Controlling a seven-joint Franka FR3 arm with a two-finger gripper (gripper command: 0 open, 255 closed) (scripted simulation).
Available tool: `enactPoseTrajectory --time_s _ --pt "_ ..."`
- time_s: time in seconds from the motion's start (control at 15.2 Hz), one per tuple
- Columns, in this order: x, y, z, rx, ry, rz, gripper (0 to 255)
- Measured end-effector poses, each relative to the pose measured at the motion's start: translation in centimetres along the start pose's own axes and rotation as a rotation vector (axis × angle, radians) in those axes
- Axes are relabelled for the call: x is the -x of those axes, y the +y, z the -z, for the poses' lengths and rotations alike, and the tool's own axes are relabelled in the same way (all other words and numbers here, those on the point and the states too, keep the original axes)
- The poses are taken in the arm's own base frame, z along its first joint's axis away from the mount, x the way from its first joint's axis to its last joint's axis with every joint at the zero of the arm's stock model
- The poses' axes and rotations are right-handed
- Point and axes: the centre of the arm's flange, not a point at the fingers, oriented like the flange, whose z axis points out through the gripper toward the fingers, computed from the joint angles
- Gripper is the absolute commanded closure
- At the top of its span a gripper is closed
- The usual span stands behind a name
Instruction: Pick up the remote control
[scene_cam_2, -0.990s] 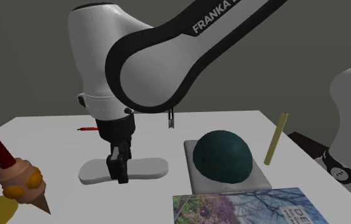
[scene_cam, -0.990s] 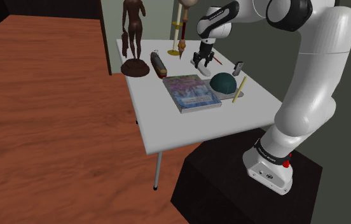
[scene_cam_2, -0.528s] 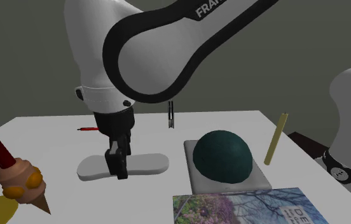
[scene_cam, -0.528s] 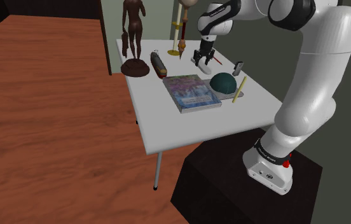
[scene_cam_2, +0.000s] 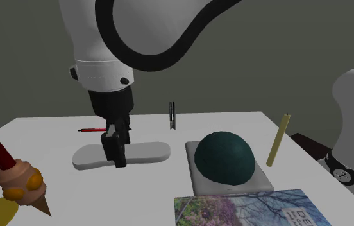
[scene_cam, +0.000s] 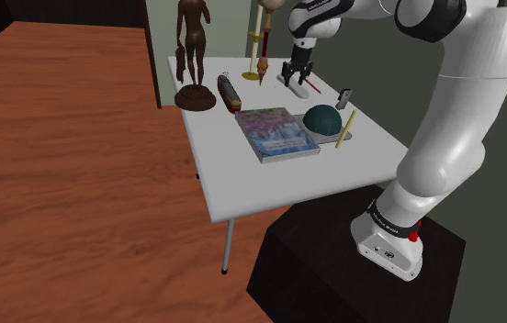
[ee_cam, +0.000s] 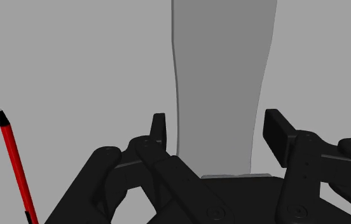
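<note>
The remote control (scene_cam_2: 149, 151) is a plain light grey, long flat piece. It hangs level a little above the white table (scene_cam_2: 47, 138), and my black gripper (scene_cam_2: 115, 151) is shut on its middle from above. In the shoulder view the gripper (scene_cam: 294, 77) stands over the table's far side with the remote (scene_cam: 298, 90) showing pale just under it. In the wrist view the remote (ee_cam: 222, 76) runs straight away from the hand, clasped between the two fingers (ee_cam: 159, 130).
A red pen (scene_cam_2: 91, 130) lies just behind the remote. A dark green dome on a grey slab (scene_cam_2: 224, 158), a yellow stick (scene_cam_2: 278, 139), a small black upright piece (scene_cam_2: 172, 116) and a book (scene_cam: 276, 134) lie nearby. A brown statue (scene_cam: 193, 55) stands at the far corner.
The gripper has risen with the remote in it. The remote has left the table and shifted slightly toward the second exterior view's left.
</note>
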Motion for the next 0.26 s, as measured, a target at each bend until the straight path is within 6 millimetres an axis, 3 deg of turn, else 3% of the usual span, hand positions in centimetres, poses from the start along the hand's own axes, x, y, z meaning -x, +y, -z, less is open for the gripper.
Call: enactPoseTrajectory --time_s 0.26 --pt "0.0 0.1 1.8 0.0 0.0 0.0 255"
